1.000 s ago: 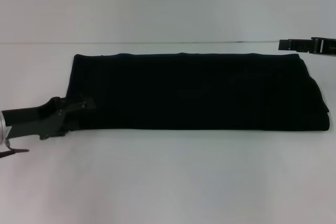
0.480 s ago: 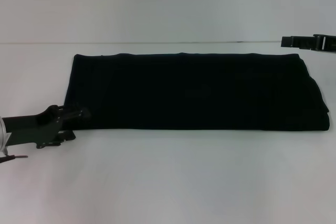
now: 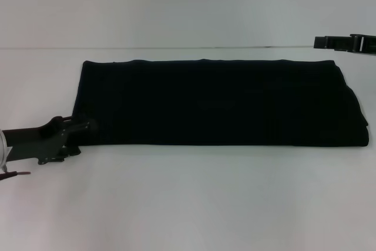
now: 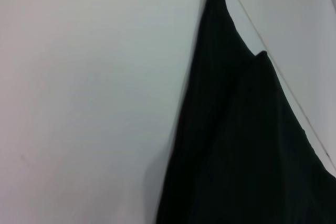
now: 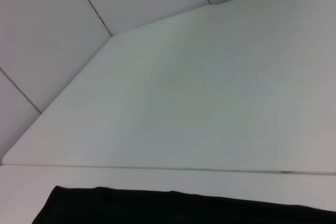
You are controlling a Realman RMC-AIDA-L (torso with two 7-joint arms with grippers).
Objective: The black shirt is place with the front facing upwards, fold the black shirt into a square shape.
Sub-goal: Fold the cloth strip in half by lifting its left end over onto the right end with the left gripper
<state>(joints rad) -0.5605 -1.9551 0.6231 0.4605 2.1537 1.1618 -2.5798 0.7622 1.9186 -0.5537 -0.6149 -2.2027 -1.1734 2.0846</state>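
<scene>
Since approx. 1 s ago: left gripper point(image 3: 76, 136) has been drawn back toward lower left of frame, still at the shirt's corner; right gripper point(image 3: 320, 42) has been lifted slightly at upper right.

Item 1, black shirt point(image 3: 223, 103): laid on white table point(image 3: 188, 204) as a long folded band, long axis running left–right across frame centre. No lettering or label is seen (folded in, presumably). Two stacked corner tips are shown in left wrist view point(image 4: 247, 129); the band's far edge is seen at the bottom of right wrist view point(image 5: 157, 208).

Item 2, left gripper: low at lower left, tips at the band's near-left corner; nothing is seen held. Fingers are parted.

Item 3, right gripper: at upper right edge, above and just beyond the far-right corner, apart from cloth; finger state cannot be told.

Key relation: shirt lies to the right of left gripper, along the band's long axis. Left arm is judged nearer and lower, so a left end folded over toward the right would be the likely next step to reach a square.
</scene>
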